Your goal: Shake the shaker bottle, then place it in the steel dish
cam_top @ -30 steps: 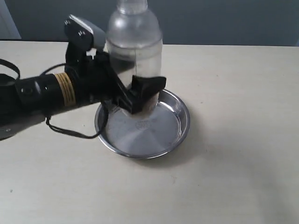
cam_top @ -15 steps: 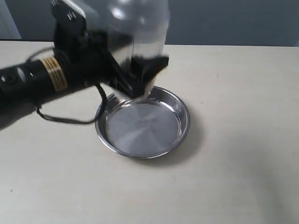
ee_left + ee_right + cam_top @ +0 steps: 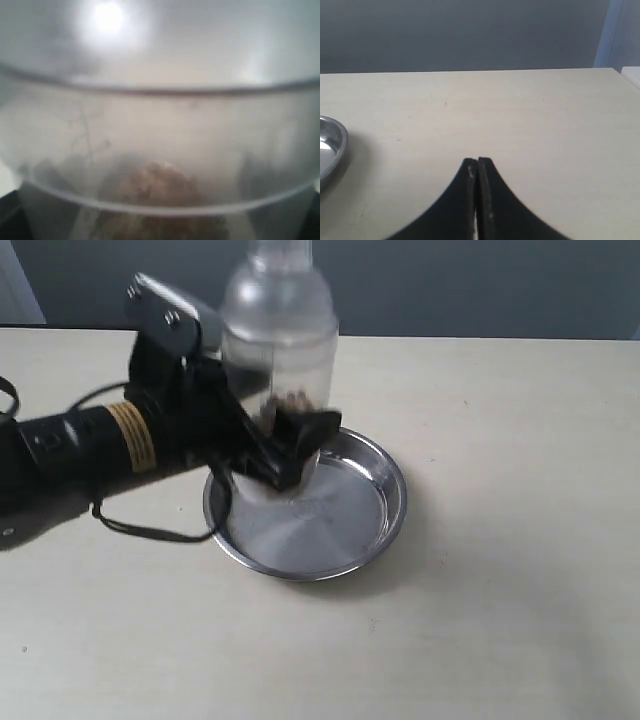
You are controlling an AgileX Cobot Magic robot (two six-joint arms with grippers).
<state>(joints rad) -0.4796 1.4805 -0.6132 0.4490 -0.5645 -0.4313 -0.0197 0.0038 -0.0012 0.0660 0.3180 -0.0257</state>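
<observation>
Spreading across nearly the whole scene is a pale table (image 3: 500,590), with a grey wall behind it. Reaching in from the left is the black left arm (image 3: 90,440), held well above the table and almost level, a yellow band round it and a thin cable looping under it in the air.

Next in size comes the steel dish (image 3: 370,510), round and shiny, sitting flat on the table near the middle; its rim also shows at the edge of the right wrist view (image 3: 330,145).

Over the back-left part of the dish hangs the shaker bottle (image 3: 280,340), upright, its clear cap cut off by the top of the view. The left tool (image 3: 288,440) is spread wide and clamped round the bottle's lower body, one black finger (image 3: 305,438) across the front. The bottle's base is blurred (it hangs well above the pan's floor).

The right tool (image 3: 477,162) sits apart from all this, above bare table, its two fingers pressed together with nothing between them.

Smallest are the brown granules (image 3: 160,182), a loose clump inside the bottle just above the gripping finger.
</observation>
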